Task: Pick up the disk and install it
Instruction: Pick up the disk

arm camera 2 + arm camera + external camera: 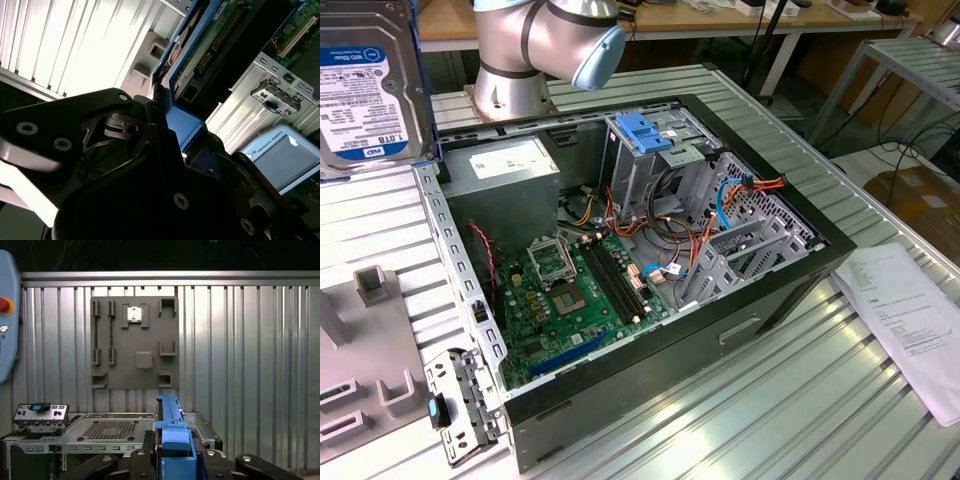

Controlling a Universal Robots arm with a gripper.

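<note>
The disk [172,432] is held clamped by its blue rail in the gripper [175,456], beside the open computer case [670,362]

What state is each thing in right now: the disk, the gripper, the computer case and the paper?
disk: held in the air by its blue rail, not yet installed.
gripper: shut on the disk.
computer case: lying on its side, open, motherboard exposed.
sheet of paper: lying flat beside the case.
</note>
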